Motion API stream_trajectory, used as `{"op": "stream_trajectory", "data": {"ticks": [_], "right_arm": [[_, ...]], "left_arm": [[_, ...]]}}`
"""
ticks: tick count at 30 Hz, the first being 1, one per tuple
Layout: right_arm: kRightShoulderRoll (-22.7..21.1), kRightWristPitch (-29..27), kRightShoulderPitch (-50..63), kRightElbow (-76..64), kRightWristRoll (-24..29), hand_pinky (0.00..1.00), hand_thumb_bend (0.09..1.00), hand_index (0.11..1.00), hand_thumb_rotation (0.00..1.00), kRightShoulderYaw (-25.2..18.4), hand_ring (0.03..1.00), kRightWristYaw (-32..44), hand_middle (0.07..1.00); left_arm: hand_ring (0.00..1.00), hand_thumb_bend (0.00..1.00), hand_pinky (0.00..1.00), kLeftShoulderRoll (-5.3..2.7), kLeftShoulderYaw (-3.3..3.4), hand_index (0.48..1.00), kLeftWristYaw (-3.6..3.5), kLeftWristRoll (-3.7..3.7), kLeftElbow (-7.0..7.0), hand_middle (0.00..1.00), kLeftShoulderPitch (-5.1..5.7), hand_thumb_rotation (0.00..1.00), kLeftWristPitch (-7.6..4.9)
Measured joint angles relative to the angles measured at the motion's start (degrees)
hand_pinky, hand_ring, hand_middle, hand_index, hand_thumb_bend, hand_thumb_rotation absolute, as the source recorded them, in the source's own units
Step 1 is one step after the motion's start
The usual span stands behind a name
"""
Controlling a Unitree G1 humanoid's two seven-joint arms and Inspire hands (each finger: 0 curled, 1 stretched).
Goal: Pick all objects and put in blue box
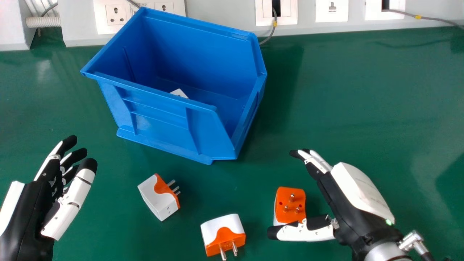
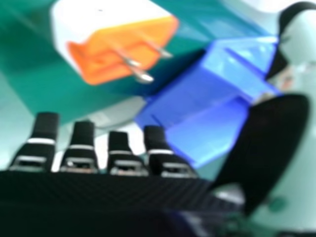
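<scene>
While its fingers are out nearly straight and its thumb is held well away from them, the right hand (image 1: 340, 203) is not pinching anything. Right beside it, in the wide gap by its thumb, sits an orange and white plug (image 1: 290, 204) with its pins pointing up. The thumb is in front of the plug's near edge, and I can't tell if they touch. This looks like the one to pick up next, so I think the hand has to close on it and then lift.

A bit closer in, toward the robot's left, is the middle plug (image 1: 219, 228), with its pins facing the robot. Past that one is the left plug (image 1: 156, 197), lying tipped, with its pins facing the robot's right. Both are on the green table (image 1: 344, 90), waiting for their turn. The left hand (image 1: 69, 195) is over at the left side, with its fingers loose and nothing in it.

Farther away is the big blue box (image 1: 163, 127). A little white thing (image 1: 179, 93) peeks out from inside, so at least one thing seems to be in. The front wall may hide more. That leaves three plugs to put away, so I think there is a good bit of the job to go.
</scene>
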Motion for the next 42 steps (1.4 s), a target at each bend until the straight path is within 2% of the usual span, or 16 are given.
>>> {"op": "stream_trajectory", "data": {"ticks": [4, 18, 23, 33, 42], "right_arm": [[-1.05, -0.03, -1.61, 2.27, -0.44, 0.85, 0.658, 0.889, 0.31, 0.27, 0.916, 0.51, 0.943], [-6.15, -2.56, -7.43, 9.8, -0.84, 0.84, 0.646, 0.875, 0.24, 1.63, 0.903, 2.82, 0.932], [-7.55, -3.18, -8.86, 11.4, -2.34, 0.84, 0.644, 0.872, 0.23, 2.68, 0.901, 3.4, 0.93], [-6.72, -0.97, -10.74, 11.85, -4.6, 0.83, 0.638, 0.867, 0.2, 4.08, 0.893, 4.59, 0.923], [-6.32, 0.65, -11.69, 11.98, -6.86, 0.81, 0.635, 0.861, 0.18, 5.39, 0.886, 4.72, 0.918]], "left_arm": [[0.87, 0.41, 0.78, 0.02, 0.01, 0.927, -0.24, -0.03, -0.13, 0.9, -0.29, 0.71, 0.03], [0.88, 0.4, 0.79, 0.0, 0.1, 0.929, -0.3, -0.15, -1.06, 0.9, -0.37, 0.7, 0.53], [0.88, 0.4, 0.8, -0.04, 0.11, 0.93, -0.31, -1.03, -1.54, 0.9, -0.28, 0.7, 1.0], [0.88, 0.4, 0.8, -0.04, -0.02, 0.931, -0.24, -1.12, -1.9, 0.91, -0.36, 0.7, 1.94], [0.88, 0.4, 0.8, -0.09, -0.09, 0.931, -0.2, -1.08, -2.31, 0.91, -0.35, 0.7, 2.05]]}}
